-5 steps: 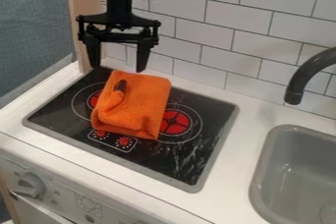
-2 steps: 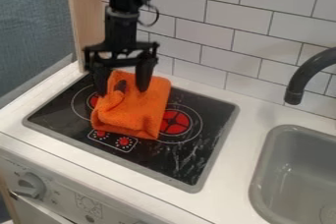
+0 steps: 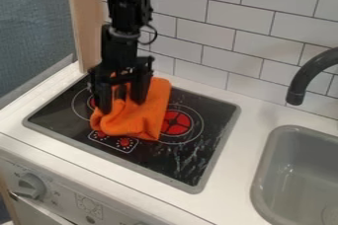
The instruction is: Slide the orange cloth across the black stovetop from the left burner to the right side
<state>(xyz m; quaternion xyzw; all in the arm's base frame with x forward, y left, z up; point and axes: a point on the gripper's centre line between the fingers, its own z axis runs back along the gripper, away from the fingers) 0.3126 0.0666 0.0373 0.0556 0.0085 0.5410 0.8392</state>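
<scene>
Lying beneath the spread tool, the orange cloth bunches between its fingers.

Orange cloth, its pile soft and slightly rough, lies on a cooktop with a smooth, glossy black surface. Around the cooktop, the white worktop shows a smooth, low sheen; behind it are satin-smooth wall tiles and a matt, pale wood panel. Beside it sits a smooth, plastic-looking grey sink.
</scene>
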